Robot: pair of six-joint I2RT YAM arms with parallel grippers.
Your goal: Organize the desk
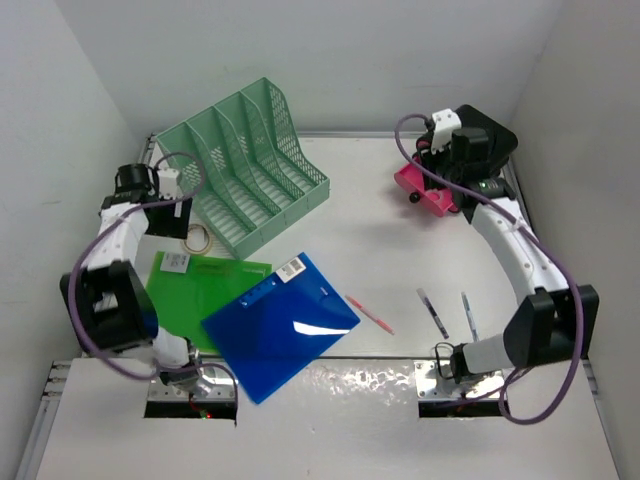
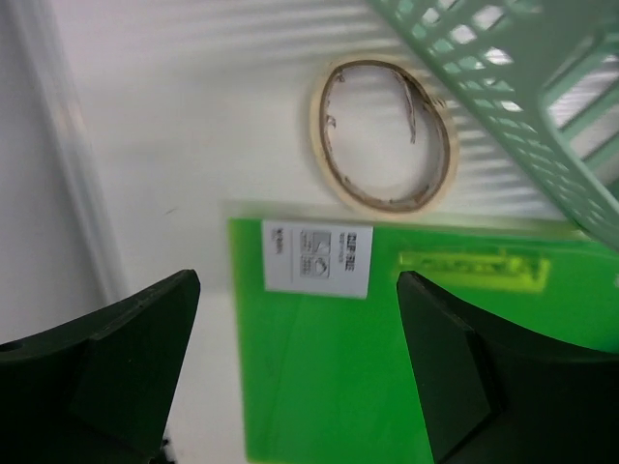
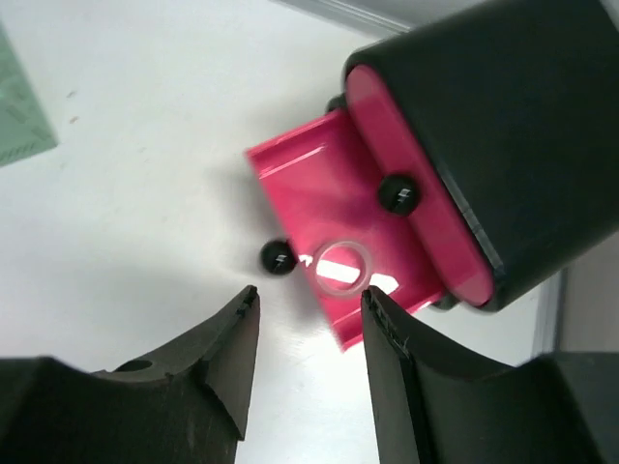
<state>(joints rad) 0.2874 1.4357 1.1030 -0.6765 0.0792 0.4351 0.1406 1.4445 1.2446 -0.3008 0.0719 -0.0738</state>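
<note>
The desk (image 1: 400,250) is a white tabletop with metal rails. My left gripper (image 2: 300,372) hangs open over the corner of a green folder (image 2: 387,367), with nothing between its fingers; a masking tape ring (image 2: 387,135) lies just beyond it. At the back right my right gripper (image 3: 309,300) is open above the pulled-out pink drawer (image 3: 338,208) of a black-and-pink drawer box (image 1: 470,150). A small clear tape roll (image 3: 340,268) lies in that drawer, free of the fingers. The drawer's black knob (image 3: 278,257) shows at its front.
A mint-green file rack (image 1: 245,165) stands at the back left. A blue folder (image 1: 280,325) overlaps the green folder (image 1: 190,290) near the front. A red pen (image 1: 370,314) and two more pens lie at the front right.
</note>
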